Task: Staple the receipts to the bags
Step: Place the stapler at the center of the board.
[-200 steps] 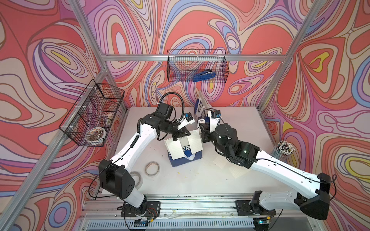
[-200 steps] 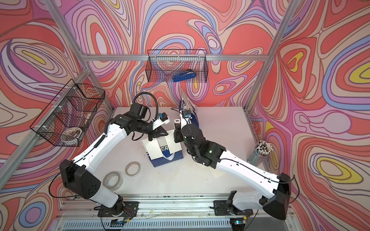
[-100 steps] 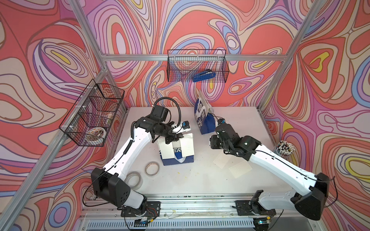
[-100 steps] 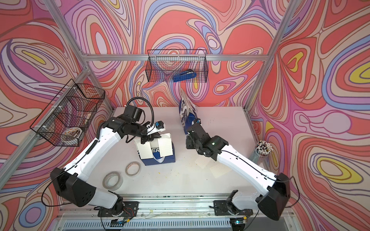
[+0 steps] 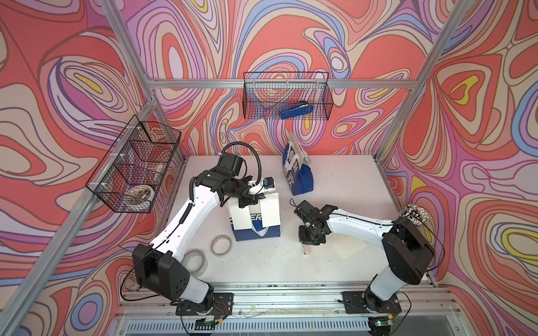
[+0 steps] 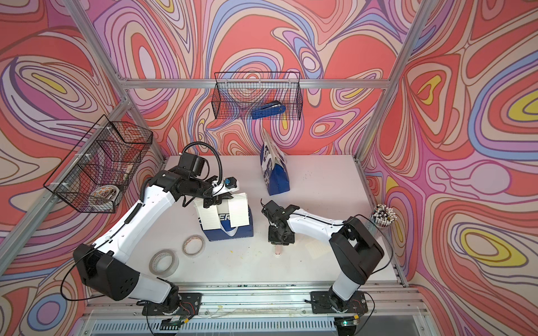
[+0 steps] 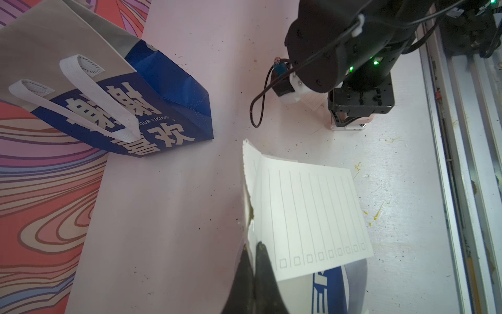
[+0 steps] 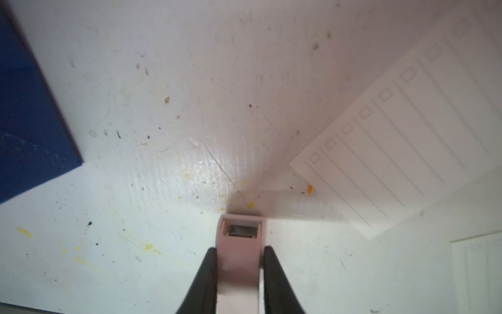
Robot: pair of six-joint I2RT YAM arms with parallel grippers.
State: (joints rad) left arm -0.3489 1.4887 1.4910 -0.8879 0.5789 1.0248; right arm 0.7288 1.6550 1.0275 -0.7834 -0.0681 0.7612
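The left gripper [image 7: 256, 252] is pinching a receipt [image 7: 309, 212] against the rim of the standing bag [image 5: 256, 232]. The right gripper [image 8: 239, 251] is clasping a pink stapler [image 8: 240, 225] low over the table. That paper is looking flimsy and light, so it is probably best taken near its top edge.

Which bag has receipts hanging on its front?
The Latin-lettered bag held by the left gripper: two receipts cover its face. The Chinese-character bag shows none.

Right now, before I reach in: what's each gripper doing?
Left gripper: shut on the near bag's rim, with a receipt.
Right gripper: shut on the pink stapler.
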